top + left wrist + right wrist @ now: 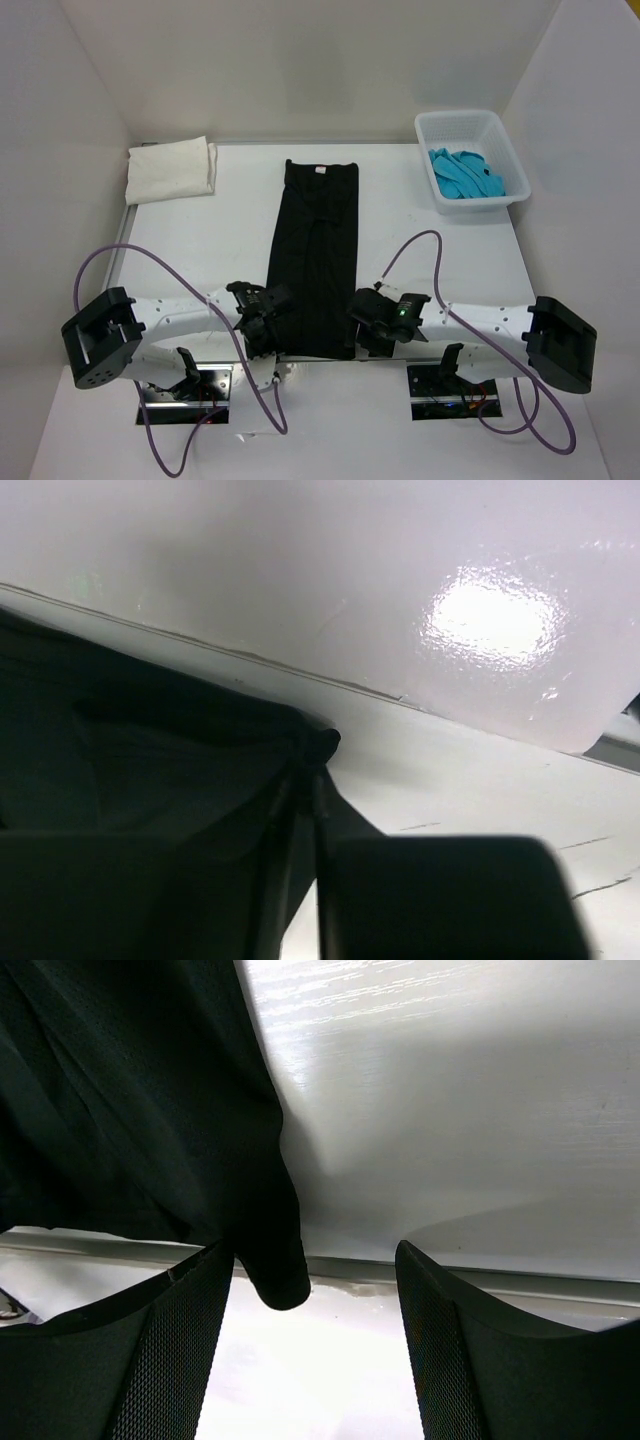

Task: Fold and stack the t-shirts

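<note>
step: folding the black t-shirt (315,250), which lies as a long narrow strip mid-worktop (450,260), with both arms at its near hem
left end effector (262,318): at the near-left corner; black cloth bunched right against it in the wrist view; cannot tell whether it is clamped
right end effector (312,1260): jaws wide apart, near-right corner hanging between them, nothing gripped
cream-white t-shirt (170,170): folded, far-left corner
turquoise t-shirt (465,175): crumpled in the basket (500,132), far right
progress: looks like one of three done
next: right pinches its corner, then both lift the hem evenly and carry it toward the collar end; an uneven grip would skew the fold
</note>
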